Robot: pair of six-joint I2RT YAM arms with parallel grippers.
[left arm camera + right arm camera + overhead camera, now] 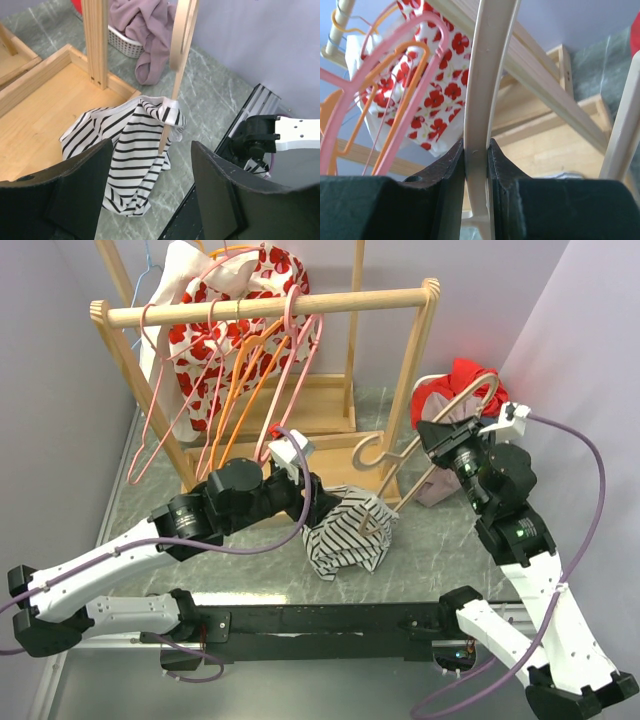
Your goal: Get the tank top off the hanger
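The black-and-white striped tank top (347, 533) hangs bunched on the low end of a beige hanger (415, 455), its bottom resting on the table. My right gripper (443, 444) is shut on the hanger's upper arm and holds it tilted; in the right wrist view the hanger (480, 85) is pinched between the fingers (447, 185). My left gripper (312, 502) is open just left of the top. In the left wrist view the top (125, 150) and the hanger arm (172, 105) lie between and beyond the open fingers (75, 195), not touched.
A wooden clothes rack (270, 308) stands behind with pink and orange hangers (240, 380) and a red-flowered white garment (215, 310). A white basket (125, 42) with mauve clothes (440, 485) and a red garment (462, 378) sits at right. The black rail (330, 620) runs along the near edge.
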